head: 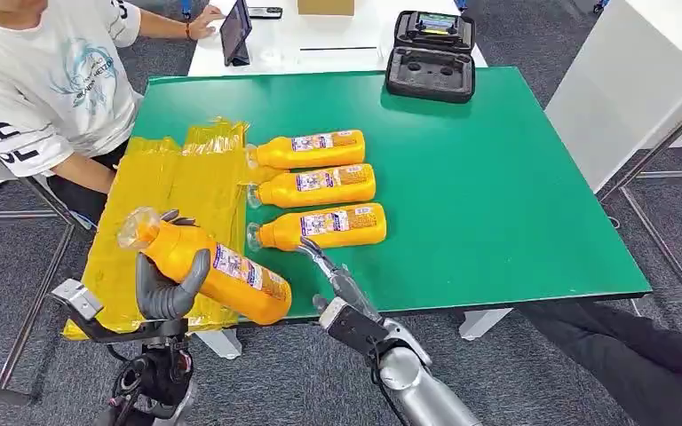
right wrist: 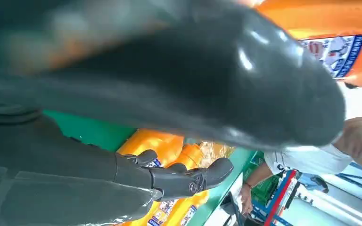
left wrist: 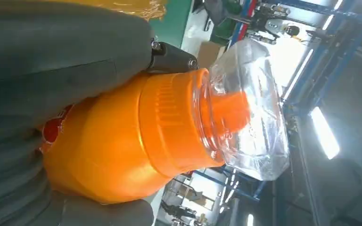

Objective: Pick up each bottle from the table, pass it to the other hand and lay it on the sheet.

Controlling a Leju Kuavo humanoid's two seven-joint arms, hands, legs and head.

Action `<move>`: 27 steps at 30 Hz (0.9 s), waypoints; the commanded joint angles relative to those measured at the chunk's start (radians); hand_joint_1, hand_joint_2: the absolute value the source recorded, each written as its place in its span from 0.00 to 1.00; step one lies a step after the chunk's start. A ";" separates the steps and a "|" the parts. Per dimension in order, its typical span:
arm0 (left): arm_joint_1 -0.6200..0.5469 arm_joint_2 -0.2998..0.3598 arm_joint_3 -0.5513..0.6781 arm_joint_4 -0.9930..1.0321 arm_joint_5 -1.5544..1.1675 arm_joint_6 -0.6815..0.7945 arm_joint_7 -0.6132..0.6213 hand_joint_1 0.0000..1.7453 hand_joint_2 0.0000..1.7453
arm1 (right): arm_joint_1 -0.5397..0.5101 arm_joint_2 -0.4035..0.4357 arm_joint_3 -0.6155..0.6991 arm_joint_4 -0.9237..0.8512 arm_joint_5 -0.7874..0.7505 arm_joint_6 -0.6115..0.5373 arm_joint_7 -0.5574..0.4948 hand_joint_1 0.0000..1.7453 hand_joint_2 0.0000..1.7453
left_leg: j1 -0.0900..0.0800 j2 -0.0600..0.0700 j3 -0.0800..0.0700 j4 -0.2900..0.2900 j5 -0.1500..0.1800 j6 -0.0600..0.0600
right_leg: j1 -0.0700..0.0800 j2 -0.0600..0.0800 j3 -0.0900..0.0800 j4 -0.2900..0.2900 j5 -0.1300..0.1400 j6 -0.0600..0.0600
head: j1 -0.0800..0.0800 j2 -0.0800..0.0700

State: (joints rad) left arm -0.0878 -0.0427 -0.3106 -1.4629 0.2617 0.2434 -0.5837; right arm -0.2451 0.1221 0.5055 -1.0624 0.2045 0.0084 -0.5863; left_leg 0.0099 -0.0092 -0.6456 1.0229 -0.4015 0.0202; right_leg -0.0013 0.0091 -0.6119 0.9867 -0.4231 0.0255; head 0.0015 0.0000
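Note:
My left hand grips an orange bottle with a clear cap, tilted, above the front of the yellow sheet. In the left wrist view the bottle's neck and clear cap stick out past my fingers. My right hand is just right of the bottle's base, fingers spread and holding nothing. The right wrist view has its thumb close up, with the held bottle beyond it. Three more orange bottles lie on their sides on the green table, caps toward the sheet.
A person in a white shirt sits at the table's left, beside the sheet. At the far edge a black open case rests. A tablet stands on the white table behind. The green table's right half is bare.

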 commanded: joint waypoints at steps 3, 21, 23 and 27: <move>-0.024 0.019 0.027 0.006 -0.001 0.000 0.007 1.00 1.00 | -0.016 -0.005 -0.017 0.017 -0.005 0.001 0.001 0.00 0.00 | 0.000 0.001 0.006 -0.001 -0.002 -0.001 | 0.000 -0.001 0.006 -0.001 -0.002 0.000 | 0.000 0.000; -0.259 0.236 0.059 0.114 -0.764 0.286 0.150 1.00 1.00 | 0.131 0.017 -0.090 -0.245 -0.254 -0.106 -0.112 0.00 1.00 | 0.001 0.000 0.008 -0.001 -0.002 -0.001 | 0.000 -0.002 0.007 0.000 -0.003 -0.001 | 0.000 0.000; -0.303 0.251 0.062 0.152 -0.771 0.265 0.161 1.00 1.00 | 0.151 0.017 -0.096 -0.267 -0.245 -0.103 -0.112 0.00 1.00 | 0.002 -0.002 0.004 0.000 -0.001 -0.001 | 0.001 -0.004 0.005 0.001 -0.002 -0.001 | 0.000 0.000; -0.352 0.289 0.008 0.237 -0.897 0.214 0.189 1.00 1.00 | 0.175 0.020 -0.128 -0.300 -0.240 -0.097 -0.112 0.00 1.00 | 0.001 -0.004 0.005 -0.001 0.000 -0.001 | 0.001 -0.005 0.005 0.000 -0.002 -0.001 | 0.000 0.000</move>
State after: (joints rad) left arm -0.2821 0.1298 -0.2071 -1.4282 -0.5021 0.5145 -0.4398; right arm -0.1193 0.1396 0.4482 -1.2807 -0.0332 -0.0980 -0.6992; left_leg 0.0110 -0.0089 -0.6452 1.0229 -0.4011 0.0200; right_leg -0.0011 0.0091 -0.6127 0.9869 -0.4231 0.0252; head 0.0019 0.0000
